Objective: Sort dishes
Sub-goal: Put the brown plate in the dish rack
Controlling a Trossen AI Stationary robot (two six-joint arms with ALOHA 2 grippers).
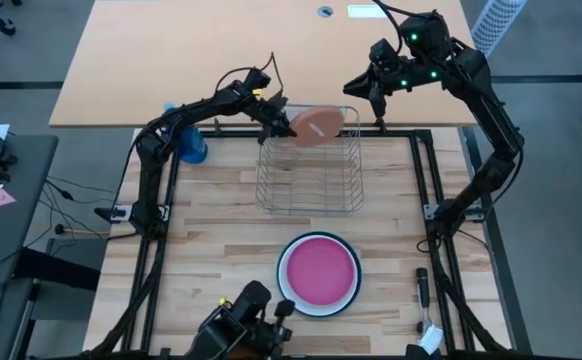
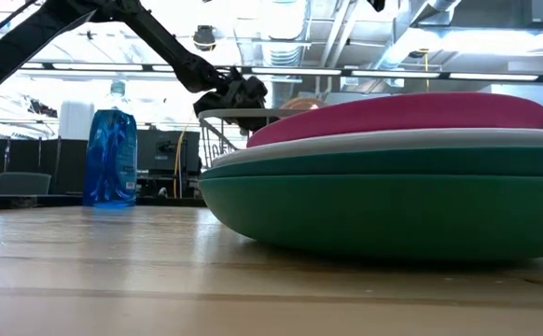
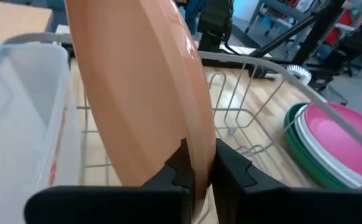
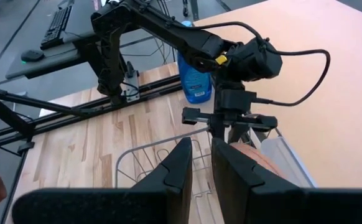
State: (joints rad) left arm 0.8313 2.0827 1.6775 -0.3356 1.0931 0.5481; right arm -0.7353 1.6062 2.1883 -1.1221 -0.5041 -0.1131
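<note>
1. High view: wire dish rack (image 1: 309,165) sits at table centre, toward 12 o'clock; blue spray bottle (image 1: 192,143) at its 9 o'clock, near the table's far-left corner.
2. Stack of plates (image 1: 318,274) lies at 6 o'clock of the rack, well apart from it. Magenta-pink plate (image 1: 319,269) on top, white rim showing round it.
3. Low view: stack fills the foreground, dark green plate (image 2: 393,210) at the bottom, white plate (image 2: 365,143) above it, pink on top; it blocks most of the rack behind.
4. Black-handled brush (image 1: 424,300) lies at the table's 4 o'clock edge.
5. Left gripper (image 1: 283,124) is at the rack's far rim, arm reaching in from 9 o'clock over the bottle.
6. Left wrist view: its fingers (image 3: 181,165) pinch the edge of the salmon-orange plate (image 3: 143,87), one on each face; plate stands on edge, tilted, over the rack wires.
7. Same plate in the high view sits at the rack's 12 o'clock end, above the rim.
8. Right gripper (image 1: 355,88) hovers beyond the rack's 1 o'clock corner, arm bent high from the right side.
9. Right wrist view: its fingers (image 4: 182,163) hold nothing, narrow gap between them, nearly together.
</note>
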